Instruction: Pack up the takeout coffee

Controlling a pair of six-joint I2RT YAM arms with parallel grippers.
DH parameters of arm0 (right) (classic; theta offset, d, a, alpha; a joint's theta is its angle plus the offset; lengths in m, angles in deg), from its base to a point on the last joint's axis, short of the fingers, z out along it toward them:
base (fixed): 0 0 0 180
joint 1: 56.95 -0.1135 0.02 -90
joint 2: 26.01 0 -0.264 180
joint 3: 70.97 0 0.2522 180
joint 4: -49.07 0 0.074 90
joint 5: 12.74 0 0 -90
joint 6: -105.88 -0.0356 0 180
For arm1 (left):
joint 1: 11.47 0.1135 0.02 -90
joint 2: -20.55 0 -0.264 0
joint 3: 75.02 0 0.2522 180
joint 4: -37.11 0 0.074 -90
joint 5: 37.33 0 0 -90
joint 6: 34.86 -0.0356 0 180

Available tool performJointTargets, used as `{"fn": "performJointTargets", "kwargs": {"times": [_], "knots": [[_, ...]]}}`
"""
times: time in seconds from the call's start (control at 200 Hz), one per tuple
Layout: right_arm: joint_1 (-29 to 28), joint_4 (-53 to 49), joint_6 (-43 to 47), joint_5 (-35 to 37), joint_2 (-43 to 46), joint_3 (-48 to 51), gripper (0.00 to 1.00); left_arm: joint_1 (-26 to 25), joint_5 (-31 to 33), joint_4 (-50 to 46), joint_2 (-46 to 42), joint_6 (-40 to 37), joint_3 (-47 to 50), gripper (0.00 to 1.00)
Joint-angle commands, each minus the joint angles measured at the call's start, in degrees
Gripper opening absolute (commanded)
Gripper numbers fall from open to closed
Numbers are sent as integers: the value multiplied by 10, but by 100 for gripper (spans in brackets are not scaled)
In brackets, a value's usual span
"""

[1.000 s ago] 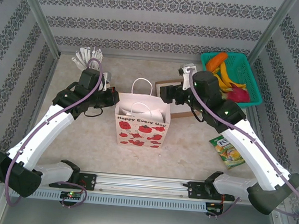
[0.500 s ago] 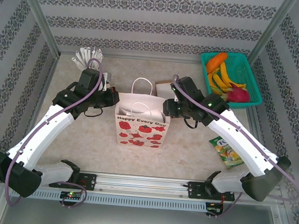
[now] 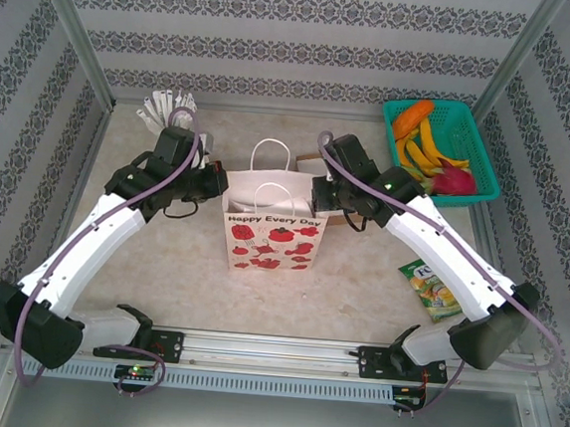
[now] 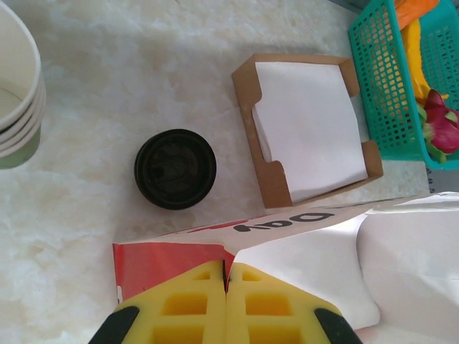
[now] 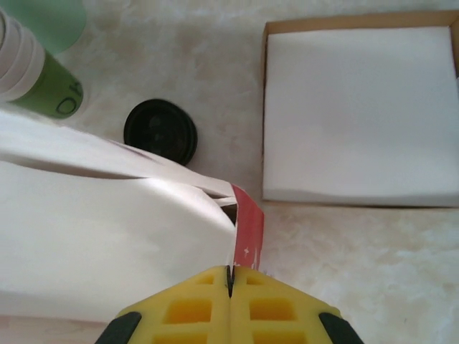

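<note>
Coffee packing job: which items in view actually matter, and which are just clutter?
In the job:
- takeout coffee, on the table outside the bag
- paper bag
- left gripper and right gripper, each shut on a bag edge

Lying about:
- brown box of white paper
- fruit basket
- stack of cups
- snack packet

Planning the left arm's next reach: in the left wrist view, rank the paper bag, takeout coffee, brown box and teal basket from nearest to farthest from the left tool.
1. paper bag, pinched in the left tool.
2. takeout coffee, ahead-left, and brown box, ahead-right: too close to call.
3. teal basket, far right.
</note>
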Motion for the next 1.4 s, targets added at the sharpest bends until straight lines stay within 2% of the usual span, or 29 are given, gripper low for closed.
{"fn": "performJointTargets", "kwargs": {"times": [0.0, 0.25, 0.49, 0.739, 0.804, 0.869, 0.939, 1.134, 1.234, 1.294, 1.324, 1.334, 1.344, 1.394], "knots": [[15, 46, 21, 22, -17, -24, 0, 4, 23, 9, 36, -27, -36, 0], [40, 78, 34, 32, -47, -46, 0, 11, 35, -9, 116, -76, -120, 0], [44, 87, 39, 32, -57, -57, 3, 12, 11, -34, 148, -88, -173, 8], [54, 86, 48, 13, -45, -51, 23, 13, -19, -45, 116, -58, -163, 16], [59, 85, 51, 6, -45, -52, 31, 12, -19, -52, 108, -55, -163, 21], [63, 83, 50, 2, -44, -54, 37, 12, -10, -60, 102, -59, -167, 36], [67, 84, 51, 0, -39, -55, 43, 14, 2, -70, 96, -66, -173, 45], [74, 117, 69, -6, 12, -38, 60, 14, 6, -74, 60, -85, -182, 62], [81, 172, 90, 0, 61, 4, 66, 18, 61, -57, 20, -96, -154, 80], [87, 217, 100, 31, 96, 47, 72, 22, 107, -43, -11, -101, -129, 89], [92, 239, 103, 51, 115, 71, 82, 23, 135, -34, -26, -106, -113, 93], [94, 246, 104, 57, 121, 79, 92, 24, 145, -31, -33, -108, -106, 93], [96, 251, 104, 63, 127, 87, 96, 24, 156, -28, -38, -109, -100, 95], [109, 284, 106, 93, 157, 125, 98, 25, 216, -10, -67, -115, -65, 100]]}}
